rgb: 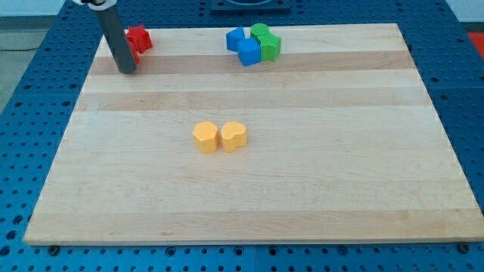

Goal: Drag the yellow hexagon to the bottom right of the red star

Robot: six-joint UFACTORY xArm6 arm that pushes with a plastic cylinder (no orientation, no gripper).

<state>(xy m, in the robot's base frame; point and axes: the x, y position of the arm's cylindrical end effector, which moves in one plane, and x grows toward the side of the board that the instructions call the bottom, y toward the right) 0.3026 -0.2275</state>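
Item 1, the counter [302, 196]: a pale wooden board filling most of the frame, laid on a blue perforated surface [38, 68] that shows along the view's left, right and bottom edges.

Item 2, your rod: a straight dark cylinder entering from the upper left of the frame and slanting slightly rightward as it descends. Your tip [127, 71] sits at the upper left of the counter. You have no claw on this arm, so nothing is clenched or released; the rod ends bare.

Item 3, red star [140, 37]: upper left of the frame, just right of the rod and partly hidden behind it. You cannot tell from here whether rod and star touch. A small red piece shows lower down at the rod's right edge; its shape is unclear.

Item 4, yellow hexagon [205, 137]: near the middle of the counter, slightly left of centre, well apart from your tip and from the red star.

Item 5, second yellow block [234, 137]: rounded shape, just beside the hexagon on its right, touching or nearly so.

Item 6, top-centre cluster: two blue blocks [237, 38] [248, 51] and two green blocks [260, 32] [271, 47], packed together near the counter's top edge
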